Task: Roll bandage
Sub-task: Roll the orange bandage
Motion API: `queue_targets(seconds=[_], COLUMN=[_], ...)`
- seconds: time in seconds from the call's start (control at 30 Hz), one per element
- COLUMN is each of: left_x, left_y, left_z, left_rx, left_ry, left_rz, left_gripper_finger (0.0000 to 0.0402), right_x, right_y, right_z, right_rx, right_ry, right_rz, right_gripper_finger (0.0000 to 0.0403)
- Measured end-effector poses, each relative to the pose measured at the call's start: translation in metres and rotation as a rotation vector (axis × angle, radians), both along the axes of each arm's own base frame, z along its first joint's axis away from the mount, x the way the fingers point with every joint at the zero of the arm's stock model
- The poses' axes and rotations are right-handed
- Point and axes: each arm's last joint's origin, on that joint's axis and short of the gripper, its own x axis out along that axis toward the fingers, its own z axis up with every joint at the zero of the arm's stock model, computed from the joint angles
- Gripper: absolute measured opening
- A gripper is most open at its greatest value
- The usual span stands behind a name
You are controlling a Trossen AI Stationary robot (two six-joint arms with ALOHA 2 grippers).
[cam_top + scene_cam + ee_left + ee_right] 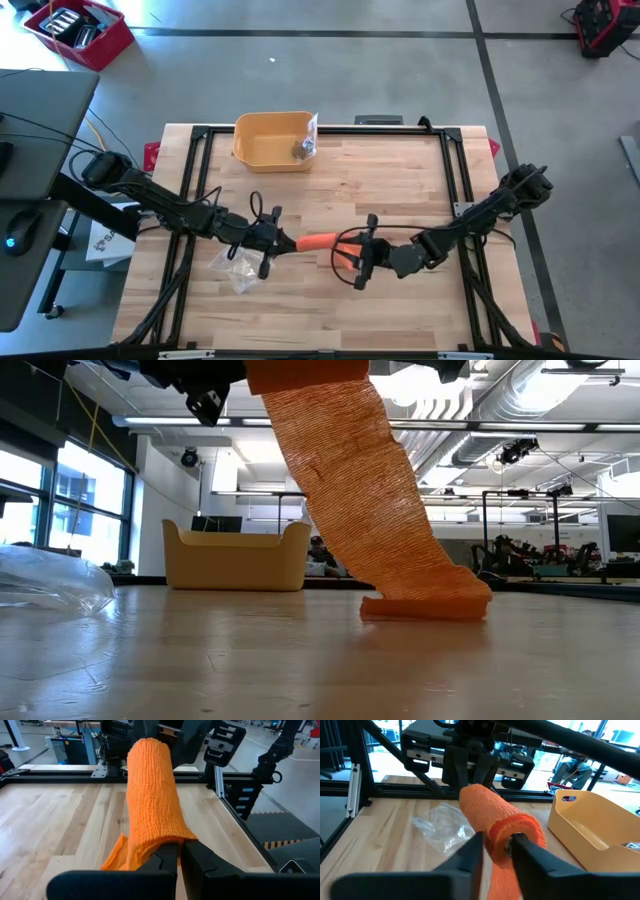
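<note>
An orange bandage (318, 240) stretches between the two grippers above the middle of the wooden table (400, 170), its long axis running straight from one set of fingers to the other. At its left end, the left gripper (268, 240) has its fingers pressed together on the bandage's edge; in the left wrist view the cloth rises directly out from between the dark fingertips (170, 857) and runs away toward the opposite arm. At the right end, the right gripper (358, 258) straddles the rolled part of the bandage (512, 832), one finger on each side of the roll's end, pinching it lightly. From table height, a loose tail of the bandage (425, 605) hangs down from the grippers and folds flat on the wood. The roll lies with one end at the right fingers and the other at the left fingers, so the winding looks likely to fall to the right arm once the left lets go. A crumpled clear plastic bag (235, 268) lies just beside the left gripper; a yellow bin (270, 140) sits well beyond both.
</note>
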Motion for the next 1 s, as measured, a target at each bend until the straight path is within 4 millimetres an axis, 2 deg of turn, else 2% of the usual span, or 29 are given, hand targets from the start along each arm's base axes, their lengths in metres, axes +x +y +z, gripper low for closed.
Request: queue_targets(seconds=[0.07, 0.13, 0.3, 0.43, 0.57, 0.77, 0.87, 1.0], left_x=[0.0, 0.0, 0.0, -0.003, -0.012, -0.024, -0.025, -0.022], left_y=[0.0, 0.0, 0.002, 0.012, 0.022, 0.027, 0.019, 0.001], left_z=[0.0, 0.0, -0.002, -0.004, -0.008, 0.001, 0.008, 0.023], left_rx=[-0.002, -0.018, -0.034, -0.063, -0.041, -0.005, 0.063, 0.116], left_ry=[-0.001, 0.001, 0.019, 0.086, 0.193, 0.203, 0.136, -0.056], left_rz=[0.001, 0.01, 0.075, 0.133, 0.16, 0.175, 0.109, 0.021], left_gripper_finger=[0.0001, 0.0001, 0.0004, 0.0031, 0.0059, 0.0076, 0.0077, 0.0078], right_x=[0.0, 0.0, 0.0, -0.001, -0.01, -0.029, -0.047, -0.073], right_y=[0.0, 0.0, 0.0, -0.002, -0.007, -0.019, -0.029, -0.049], right_z=[0.0, -0.001, -0.001, 0.0, 0.005, 0.017, 0.007, -0.03], right_rx=[0.0, -0.002, 0.018, 0.04, 0.035, 0.044, 0.052, 0.181], right_ry=[0.001, 0.006, 0.003, 0.004, 0.041, 0.094, 0.111, 0.05], right_rz=[0.001, 0.006, -0.001, -0.014, -0.072, -0.142, -0.155, -0.171], right_gripper_finger=[0.0031, 0.0011, 0.0008, 0.0004, 0.0002, 0.0001, 0.0001, 0.0])
